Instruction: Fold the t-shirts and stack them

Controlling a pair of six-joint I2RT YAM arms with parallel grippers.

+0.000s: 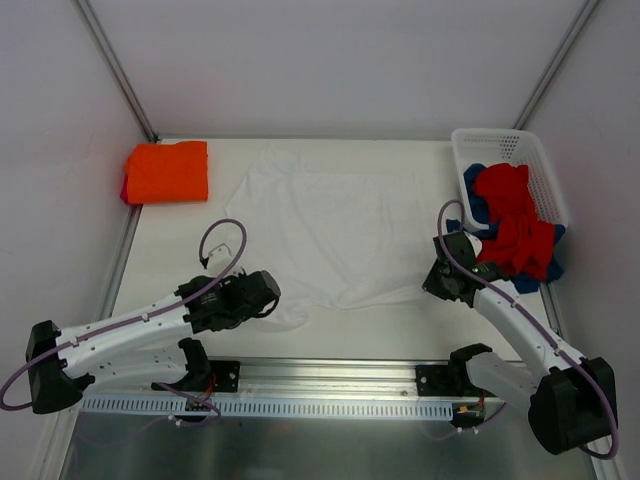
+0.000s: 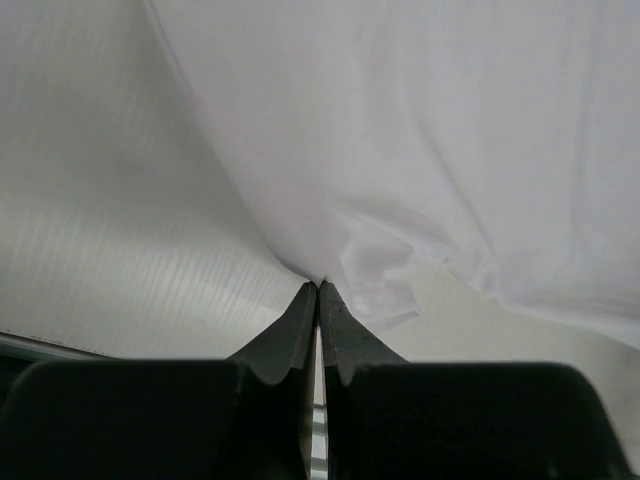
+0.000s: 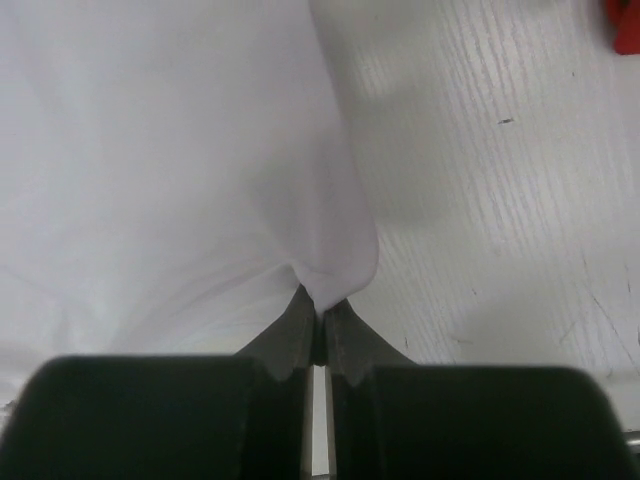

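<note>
I see the table (image 1: 180, 250) with the white t-shirt (image 1: 340, 220) spread across its centre. The basket (image 1: 500, 145), far right, holds a red t-shirt (image 1: 515, 225) spilling over its near rim, with a blue t-shirt (image 1: 475, 205) beneath. The orange t-shirt (image 1: 167, 170) lies folded in the far-left corner. My left gripper (image 2: 317, 290) pinches the white t-shirt's near-left edge; my right gripper (image 3: 318, 300) pinches its right edge.

A white table (image 1: 160, 240) sits enclosed by plain white walls (image 1: 330, 60) and metal posts (image 1: 115, 70).
</note>
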